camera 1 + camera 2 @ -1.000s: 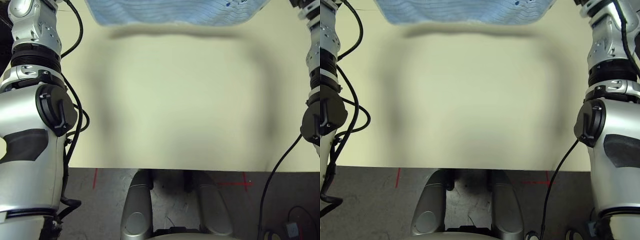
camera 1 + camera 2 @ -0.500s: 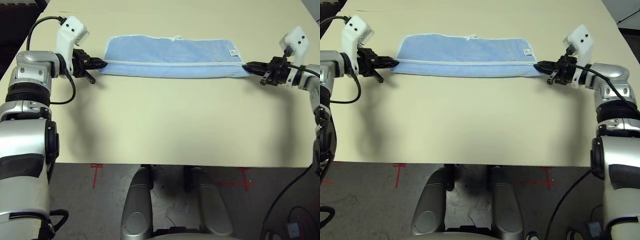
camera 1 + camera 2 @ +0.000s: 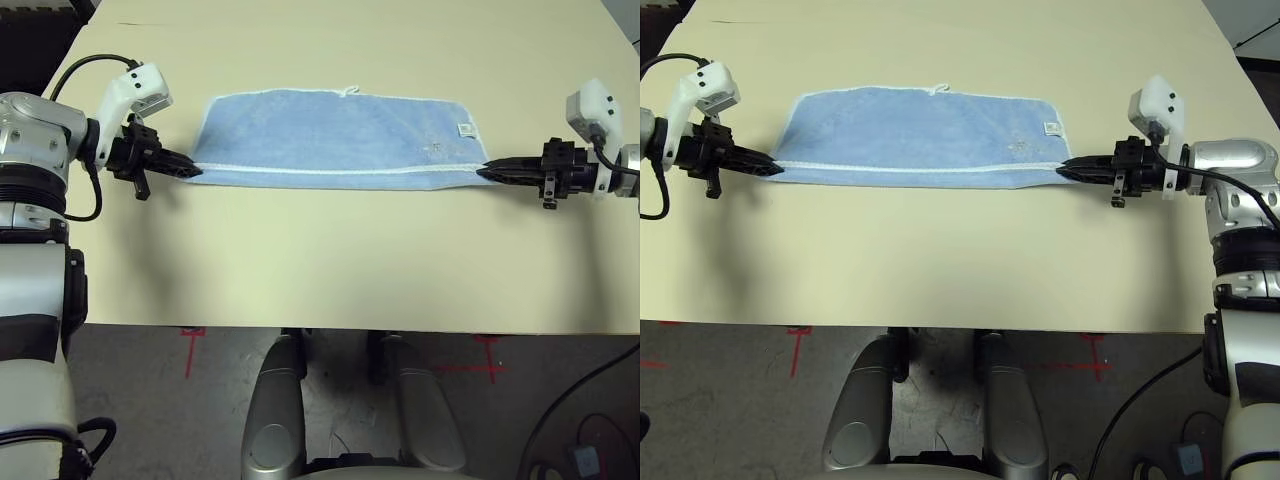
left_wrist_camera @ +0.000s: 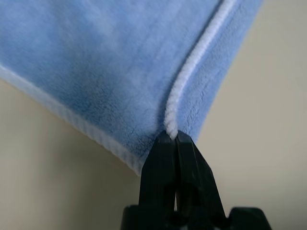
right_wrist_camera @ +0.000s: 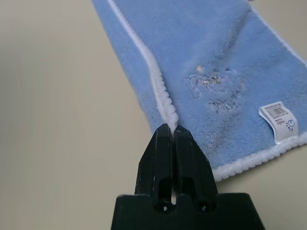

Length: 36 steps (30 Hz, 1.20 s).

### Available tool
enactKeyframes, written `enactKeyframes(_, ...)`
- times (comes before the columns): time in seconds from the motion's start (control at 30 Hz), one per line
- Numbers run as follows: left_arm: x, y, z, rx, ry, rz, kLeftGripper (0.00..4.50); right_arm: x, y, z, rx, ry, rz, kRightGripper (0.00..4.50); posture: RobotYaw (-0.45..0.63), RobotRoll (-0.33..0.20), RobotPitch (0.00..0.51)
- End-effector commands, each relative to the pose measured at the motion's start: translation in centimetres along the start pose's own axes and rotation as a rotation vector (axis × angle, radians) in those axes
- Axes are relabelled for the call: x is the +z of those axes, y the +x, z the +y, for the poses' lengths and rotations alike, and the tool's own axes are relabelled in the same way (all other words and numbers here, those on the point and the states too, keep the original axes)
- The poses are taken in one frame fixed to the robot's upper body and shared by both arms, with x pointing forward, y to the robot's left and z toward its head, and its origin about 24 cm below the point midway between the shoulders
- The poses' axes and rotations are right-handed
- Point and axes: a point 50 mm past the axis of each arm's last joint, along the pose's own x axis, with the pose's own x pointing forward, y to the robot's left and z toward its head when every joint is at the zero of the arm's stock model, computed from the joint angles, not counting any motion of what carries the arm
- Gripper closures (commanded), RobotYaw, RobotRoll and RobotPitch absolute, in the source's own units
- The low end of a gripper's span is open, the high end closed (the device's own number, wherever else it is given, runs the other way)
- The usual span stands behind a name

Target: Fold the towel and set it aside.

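Both arms have come down, laying the towel (image 3: 335,135) flat on the table (image 3: 330,270). Left gripper (image 3: 190,171) pinches its nine o'clock corner; right gripper (image 3: 487,173) pinches its three o'clock corner.

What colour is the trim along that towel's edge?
White, a corded edging on the light-blue towel. The right wrist view shows it best.
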Motion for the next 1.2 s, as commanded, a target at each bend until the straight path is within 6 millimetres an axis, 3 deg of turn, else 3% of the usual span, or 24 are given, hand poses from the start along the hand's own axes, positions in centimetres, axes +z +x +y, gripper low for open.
enactKeyframes(0.03, -1.0, -0.2, -0.9, -0.050, -0.024, 0.023, 4.47, -0.2, -1.5, 1.1, 0.016, 0.026, 0.007, 4.50, 0.04, 0.000, 0.313)
enactKeyframes(0.37, -2.5, -0.6, -2.1, -0.103, -0.065, 0.057, 4.47, -2.4, -3.9, 2.7, 0.027, 0.081, 0.125, 4.50, 0.04, 0.000, 0.315)
enactKeyframes(0.73, -0.9, -0.9, -3.7, -0.183, -0.084, -0.024, 4.47, -2.5, -4.0, 2.4, 0.005, 0.055, 0.117, 4.50, 0.05, 0.000, 0.315)
enactKeyframes(1.03, -0.2, -0.6, -1.1, -0.048, -0.102, -0.091, 4.47, -1.7, -4.4, 0.1, -0.139, 0.063, 0.061, 4.50, 0.04, 0.000, 0.314)
enactKeyframes(1.2, 0.6, 0.6, 0.3, 0.049, -0.111, -0.151, 4.47, -2.0, -3.2, -0.8, -0.207, 0.101, 0.038, 4.50, 0.05, 0.000, 0.314)
